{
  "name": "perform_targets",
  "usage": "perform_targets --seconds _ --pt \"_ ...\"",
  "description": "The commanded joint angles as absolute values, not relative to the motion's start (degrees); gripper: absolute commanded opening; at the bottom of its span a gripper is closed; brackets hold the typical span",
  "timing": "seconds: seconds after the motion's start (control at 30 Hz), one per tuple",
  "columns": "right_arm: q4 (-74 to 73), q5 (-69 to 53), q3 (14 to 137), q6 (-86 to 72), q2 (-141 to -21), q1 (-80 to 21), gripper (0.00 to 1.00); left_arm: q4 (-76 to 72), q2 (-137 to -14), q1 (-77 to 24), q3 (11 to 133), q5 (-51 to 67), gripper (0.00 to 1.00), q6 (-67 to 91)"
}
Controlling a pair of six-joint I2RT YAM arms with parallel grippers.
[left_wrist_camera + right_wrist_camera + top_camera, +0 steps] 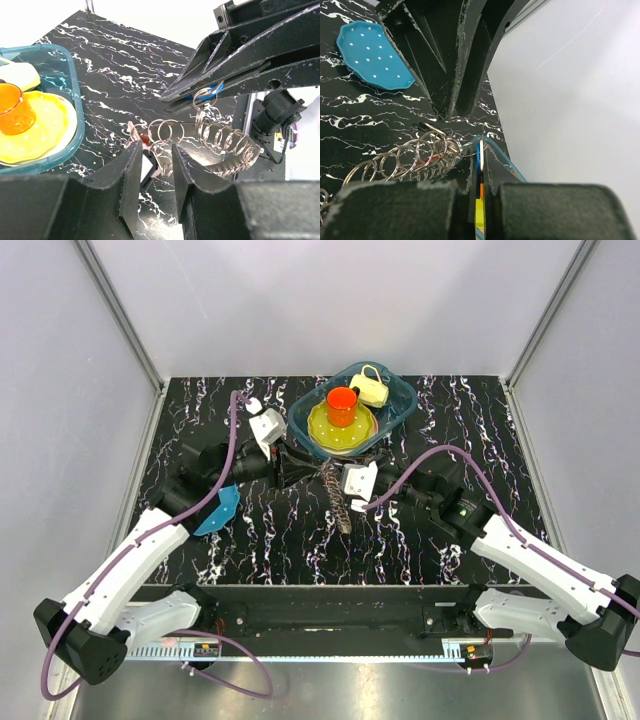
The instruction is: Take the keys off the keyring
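Observation:
The keyring point(225, 140) is a long coil of linked silver wire rings; it hangs from my right gripper above the black marbled table point(470, 440) at mid-table point(342, 508). My right gripper point(480, 150) is shut on a thin flat key with a blue edge point(480, 170), which is on the end ring. In the left wrist view that key point(214, 90) shows blue between the right fingers. My left gripper point(157, 152) has its fingers a short way apart, holding nothing. A white-and-black tag point(146, 167) rests against its left finger. Other keys are hard to make out.
A blue-green bin point(400, 400) at the back holds a yellow plate point(320, 430), an orange cup point(341, 405) and a pale yellow piece point(372, 388). A blue dotted disc point(218, 510) lies left of the coil. Grey walls close in three sides of the table.

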State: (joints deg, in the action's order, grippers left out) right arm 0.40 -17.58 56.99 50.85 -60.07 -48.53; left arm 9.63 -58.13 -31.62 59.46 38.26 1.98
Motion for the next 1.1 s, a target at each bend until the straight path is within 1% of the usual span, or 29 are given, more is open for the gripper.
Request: perform_targets --seconds 0.0,0.13,0.37,0.63,0.9,1.07 --pt "4.92 -17.93 59.06 49.48 -59.77 -48.34 0.0 5.62 -58.01 -32.25 61.52 36.3 0.33 2.02" --pt "5.27 -17.32 59.06 48.26 -60.2 -48.43 0.0 5.27 -58.01 -34.62 61.35 37.35 0.33 2.11" --pt "5.1 -16.26 60.38 46.32 -61.26 -48.43 0.0 3.43 -57.13 -39.46 58.98 35.16 0.33 3.69" --pt "5.62 -16.08 60.21 45.53 -61.26 -48.43 0.0 0.88 -54.93 -39.99 56.34 30.41 0.33 4.31" --pt "5.71 -16.52 59.68 45.53 -60.82 -48.43 0.0 3.43 -53.44 -39.99 56.69 26.37 0.35 2.02" --pt "6.06 -16.87 59.68 45.44 -60.82 -48.43 0.0 3.34 -54.23 -39.99 57.22 26.8 0.36 0.88"
